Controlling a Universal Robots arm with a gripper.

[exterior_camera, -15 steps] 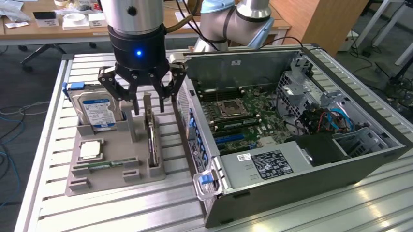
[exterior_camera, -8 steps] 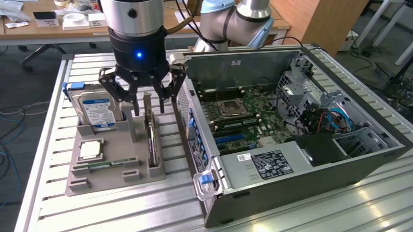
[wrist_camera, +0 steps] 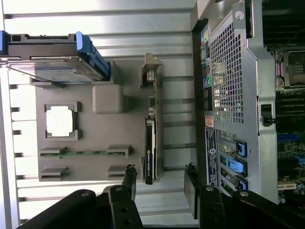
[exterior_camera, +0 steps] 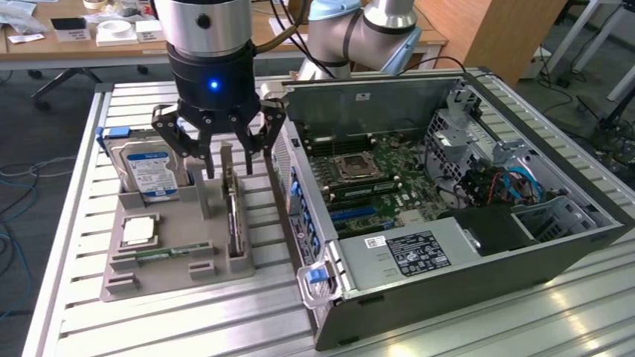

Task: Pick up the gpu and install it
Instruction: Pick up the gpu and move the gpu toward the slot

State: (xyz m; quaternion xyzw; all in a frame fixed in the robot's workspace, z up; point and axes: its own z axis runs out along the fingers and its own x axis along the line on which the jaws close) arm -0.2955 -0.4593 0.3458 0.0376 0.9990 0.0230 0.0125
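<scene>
The gpu (exterior_camera: 234,216) stands on edge in a slot at the side of the grey tray (exterior_camera: 184,275) nearest the computer case. It is a thin dark card with a metal end; in the wrist view the gpu (wrist_camera: 149,150) runs lengthwise along the tray (wrist_camera: 107,138). My gripper (exterior_camera: 222,162) hangs just above the card's near part, open, with a finger on either side of the card's line. In the wrist view the gripper (wrist_camera: 159,174) straddles the card's end, and the fingertips (wrist_camera: 129,175) are clear of it. Nothing is held.
A silver hard drive (exterior_camera: 149,172) with a blue-white label stands at the tray's back. A square processor (exterior_camera: 139,229) and a green memory stick (exterior_camera: 159,254) lie beside it. The open computer case (exterior_camera: 496,245) with its motherboard (exterior_camera: 372,182) sits close on the exterior view's right.
</scene>
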